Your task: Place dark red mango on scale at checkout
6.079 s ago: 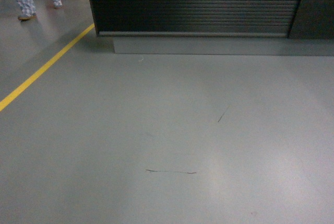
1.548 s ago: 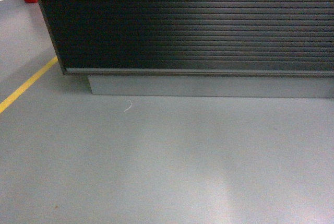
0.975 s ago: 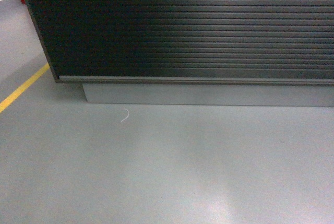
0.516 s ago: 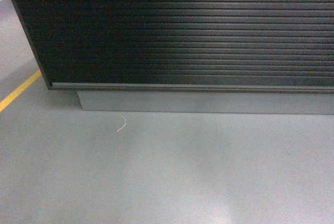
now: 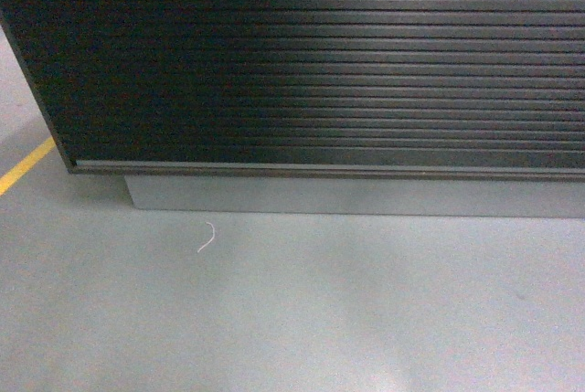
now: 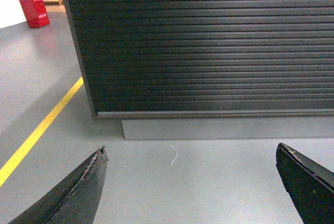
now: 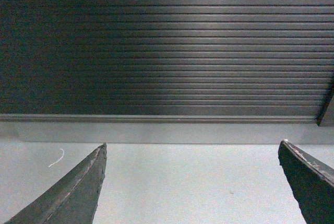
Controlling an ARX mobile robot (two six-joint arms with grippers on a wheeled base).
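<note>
The long dark counter with its horizontally ribbed front panel [image 5: 320, 63] fills the view, its top out of sight, so neither the scale nor the dark red mango shows anywhere — I'd guess the robot is facing it low down, near the grey floor [image 5: 292, 319]. The left end effector [image 6: 193, 182] and right end effector [image 7: 193, 182] both hang spread wide apart, empty, touching nothing. A small white thread [image 5: 207, 238] lies nearby.
</note>
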